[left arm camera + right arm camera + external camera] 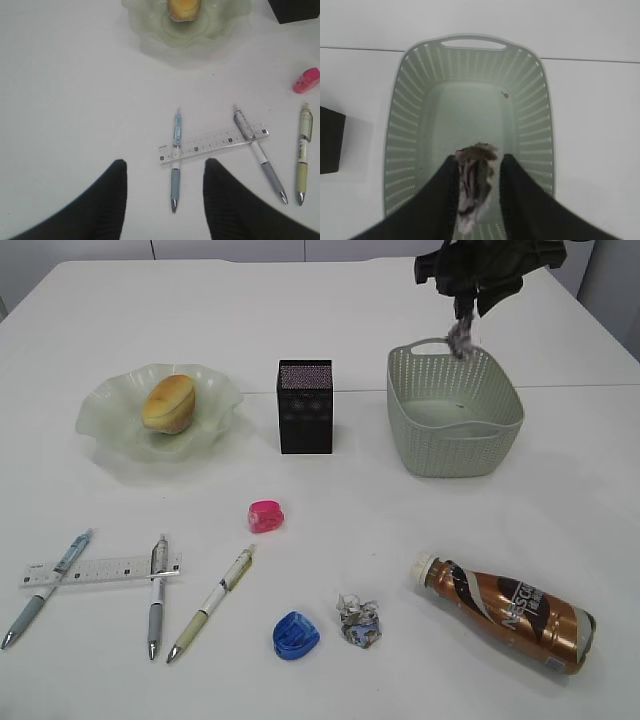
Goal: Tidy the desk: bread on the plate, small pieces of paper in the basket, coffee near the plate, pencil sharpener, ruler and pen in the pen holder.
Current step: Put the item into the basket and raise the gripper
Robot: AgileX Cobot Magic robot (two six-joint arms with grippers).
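Fingers of the left gripper stand apart, holding nothing, above the white desk near the clear flat plastic ruler, which lies under two pens. Farther back, the golden-brown oval bread sits on the pale green ruffled glass plate. Rightward stands the black mesh pen holder. Over the grey-green woven plastic basket, the right gripper has a crumpled wad of printed paper between its fingers; whether they still pinch it I cannot tell.

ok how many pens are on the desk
3, all front left: a blue-grip pen lying across the ruler, a grey pen also crossing the ruler, and an olive pen just right of it. None looks hidden.
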